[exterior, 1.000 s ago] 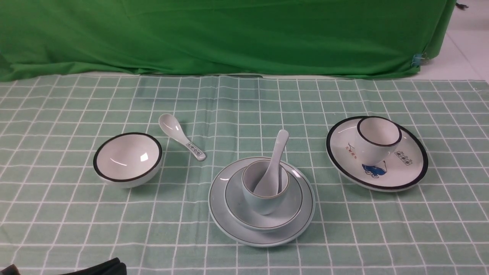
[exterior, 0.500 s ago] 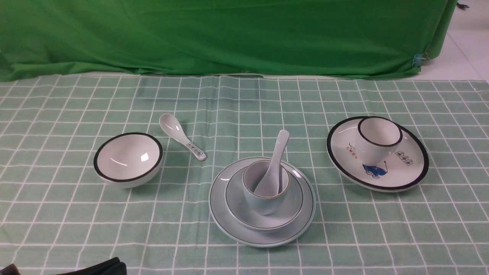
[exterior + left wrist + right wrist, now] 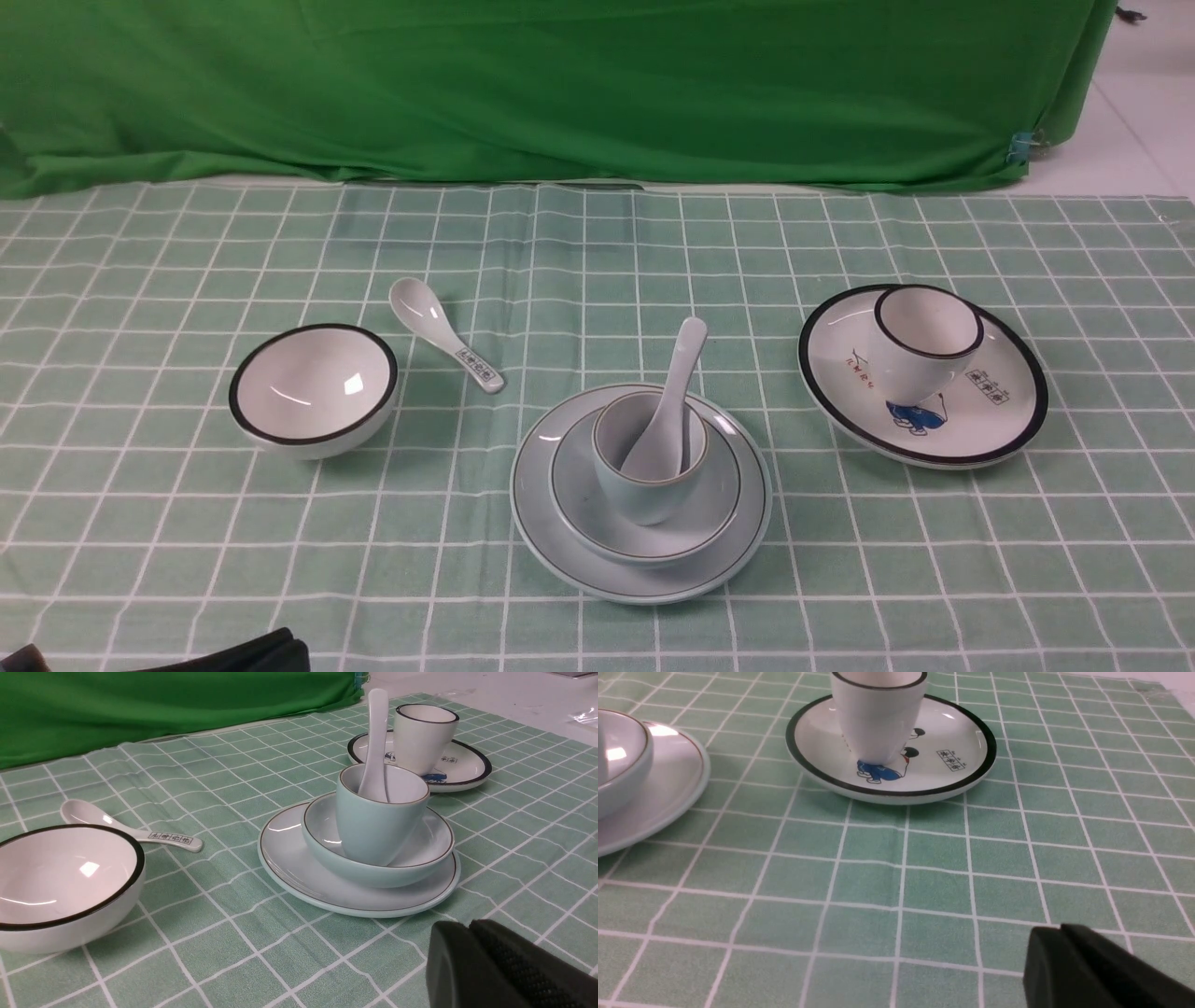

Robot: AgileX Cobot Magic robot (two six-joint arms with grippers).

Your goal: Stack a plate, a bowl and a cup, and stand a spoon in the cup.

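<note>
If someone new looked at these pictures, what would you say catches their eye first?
Most likely the pale blue stack near the front centre of the checked cloth: the plate carries the bowl, the cup sits in the bowl, and the spoon leans in the cup. Next, the black-rimmed white plate at the right, holding a white cup, and the black-rimmed bowl at the left.

Lighting from my front camera is bright, even and overhead. Shadows under the plate point(image 3: 560, 551) and the black-rimmed bowl point(image 3: 313, 387) are soft and short. Small white glare spots sit inside that bowl and on the plate's rim. Focus is sharp across the surface point(image 3: 140, 523). In both wrist views my gripper point(image 3: 504, 970) shows as a dark, underexposed, slightly soft mass at the frame corner.
</note>
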